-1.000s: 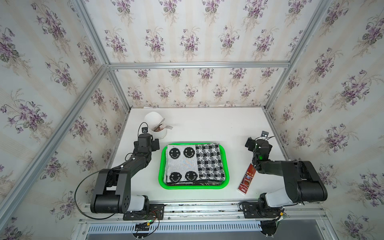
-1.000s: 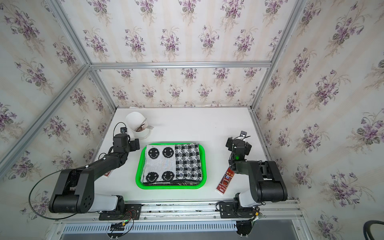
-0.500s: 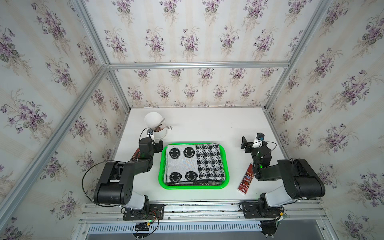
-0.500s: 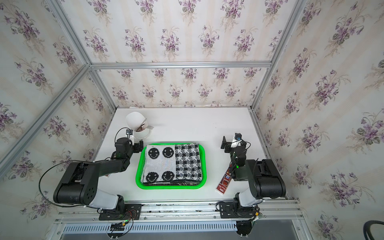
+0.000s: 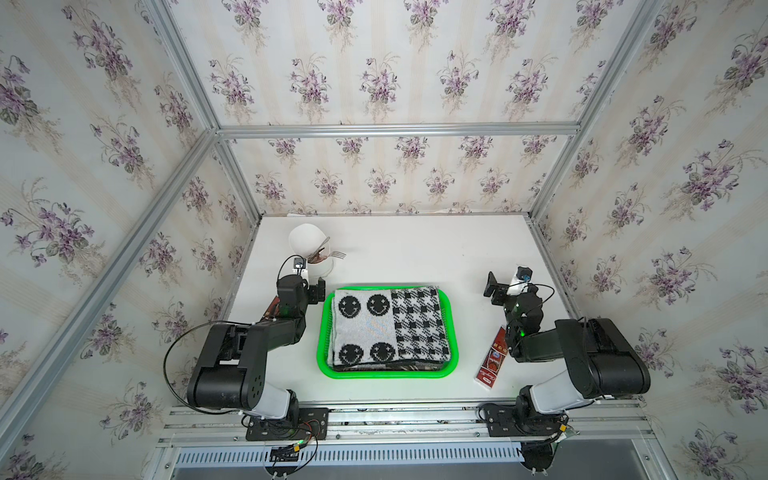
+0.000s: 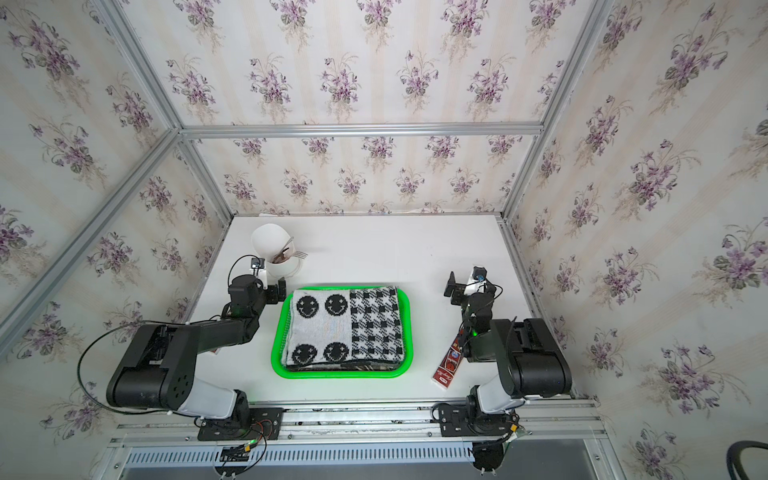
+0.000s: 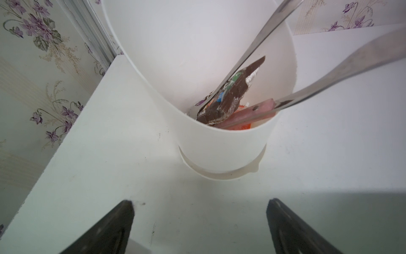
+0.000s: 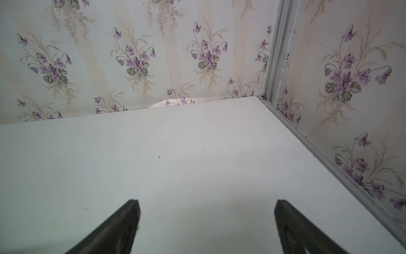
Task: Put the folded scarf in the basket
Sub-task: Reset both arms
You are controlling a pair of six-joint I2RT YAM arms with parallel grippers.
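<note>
Item: folded scarf (image 5: 388,328), knitted, black and white; lies flat inside the basket (image 5: 386,374), filling nearly all of it; seen so in both top views. Basket: bright green, shallow, rounded corners; stands on the white desk (image 5: 415,253) between the two arms. Long axis of scarf: across the desk from the left arm's side to the right arm's side, in line with the basket's long side; half with four smiling faces lies toward the left arm, checked half toward the right arm; stacked layers show along the edge nearest the arm bases. Left tool (image 7: 200,203): jaws apart, gripping nothing; just beside the basket's far left corner, not touching scarf or basket; faces a white container (image 7: 197,66) holding metal cutlery and a wrapper. Right tool (image 8: 207,202): jaws apart, nothing between them, bare desk beneath; well apart from the basket, off its far right corner; faces the back wall. Red packet (image 5: 494,359): flat on the desk beside the right arm, clear of the basket.
</note>
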